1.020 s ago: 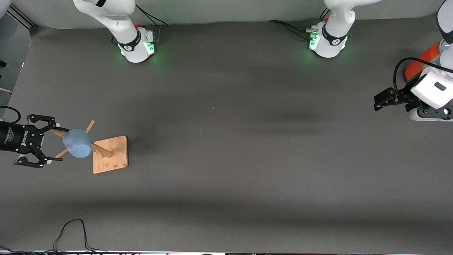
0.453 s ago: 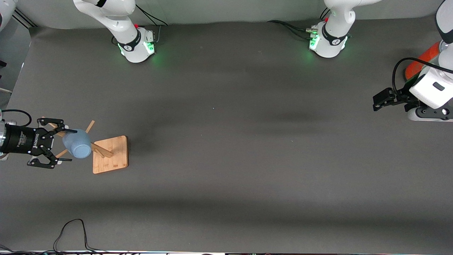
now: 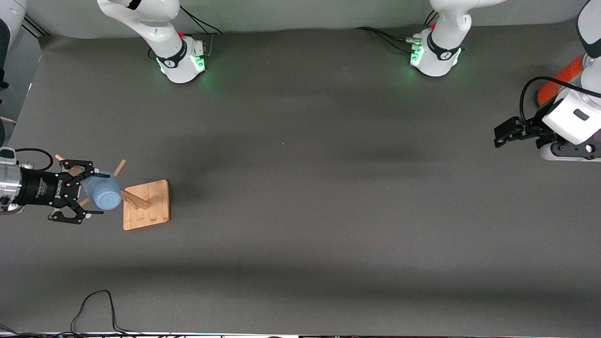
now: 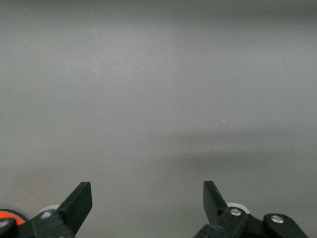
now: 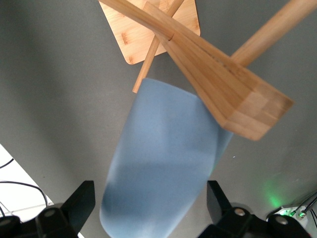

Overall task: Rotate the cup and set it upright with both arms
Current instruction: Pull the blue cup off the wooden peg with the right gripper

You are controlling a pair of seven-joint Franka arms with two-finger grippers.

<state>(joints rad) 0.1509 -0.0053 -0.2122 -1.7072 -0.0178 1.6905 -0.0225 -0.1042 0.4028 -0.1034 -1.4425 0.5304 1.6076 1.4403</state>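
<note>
Covering the counter [image 3: 300,211]: dark grey cloth. Standing toward the right arm's end: bamboo peg rack [image 3: 145,204], carrying the small light blue matte cup [image 3: 102,190]. Straddling it, spread: right hand [image 3: 96,193]. Waiting, spread: left hand [image 3: 498,134].

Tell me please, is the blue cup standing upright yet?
No. The cup hangs tipped on a peg of the wooden rack, between the right gripper's open fingers.

I see the dark grey table [image 3: 300,197] carrying a square bamboo base [image 3: 146,204] toward the right arm's end, an orange cylinder [image 3: 561,80] at the left arm's end, and a black cable [image 3: 96,305] looping along its near edge.
</note>
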